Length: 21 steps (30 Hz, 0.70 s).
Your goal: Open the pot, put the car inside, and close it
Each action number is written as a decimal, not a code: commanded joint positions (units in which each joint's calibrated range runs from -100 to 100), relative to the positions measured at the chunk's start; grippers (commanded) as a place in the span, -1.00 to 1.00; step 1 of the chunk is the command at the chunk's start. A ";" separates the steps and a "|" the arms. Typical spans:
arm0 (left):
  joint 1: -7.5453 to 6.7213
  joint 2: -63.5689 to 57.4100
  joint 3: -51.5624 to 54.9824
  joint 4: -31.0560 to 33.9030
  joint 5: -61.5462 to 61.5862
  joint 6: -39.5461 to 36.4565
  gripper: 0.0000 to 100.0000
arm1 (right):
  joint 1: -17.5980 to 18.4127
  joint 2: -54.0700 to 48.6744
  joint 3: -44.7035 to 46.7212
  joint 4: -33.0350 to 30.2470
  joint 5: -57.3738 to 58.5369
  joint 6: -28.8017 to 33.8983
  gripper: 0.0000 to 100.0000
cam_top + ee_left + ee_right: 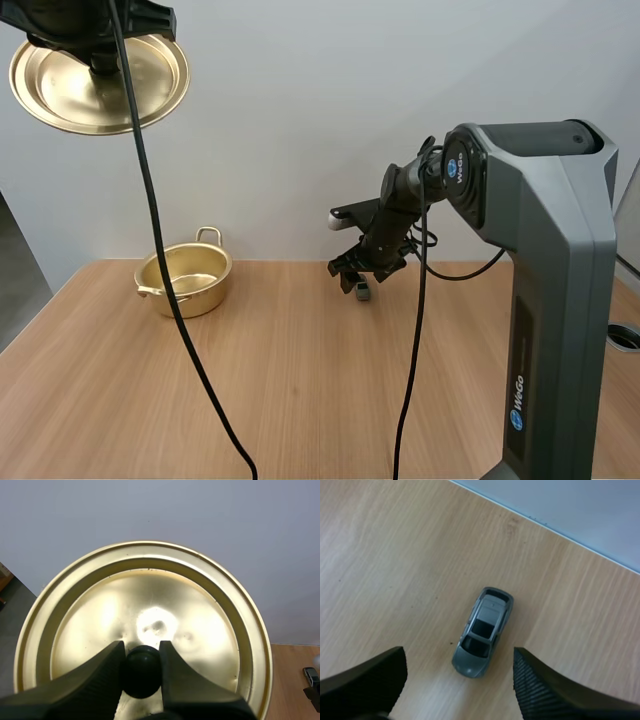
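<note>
The left tool [141,650] pinches the lid [150,580] by its knob [141,676], high above the uncovered pot [195,298] on the worktop [300,380]. The car [482,632] lies right of the pot — the right tool [457,656] hangs over it, spread wide.

A table [300,400] of light, straight-grained wood is seen spread across the high view, and its far edge is set against a plain pale wall [300,120]. A few small dark specks are scattered over the tabletop near that far edge. A strip of dark grey floor [14,290] is shown beyond the table's left edge. A round grey-rimmed fitting [625,337] is set at its right edge.
</note>
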State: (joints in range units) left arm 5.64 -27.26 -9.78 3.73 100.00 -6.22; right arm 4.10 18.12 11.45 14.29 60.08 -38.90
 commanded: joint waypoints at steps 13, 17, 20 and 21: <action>0.04 0.00 -0.02 -0.07 0.00 0.33 -1.00 | 0.00 4.27 -0.44 -1.27 -6.49 -0.59 1.00; 0.04 0.00 -0.02 -0.07 0.00 0.33 -1.00 | 0.00 6.23 -0.44 -2.09 -7.46 -0.59 1.00; 0.04 0.00 -0.02 -0.11 0.00 0.31 -1.00 | 0.00 6.99 -0.44 -2.09 -7.61 -2.54 1.00; 0.04 0.00 -0.02 -0.23 0.00 0.31 -1.00 | 0.00 7.12 -0.44 -2.09 -7.42 -2.92 0.81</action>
State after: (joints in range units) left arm 5.64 -27.26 -9.78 3.73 100.00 -5.96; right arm 4.10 24.99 10.93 12.54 52.32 -41.07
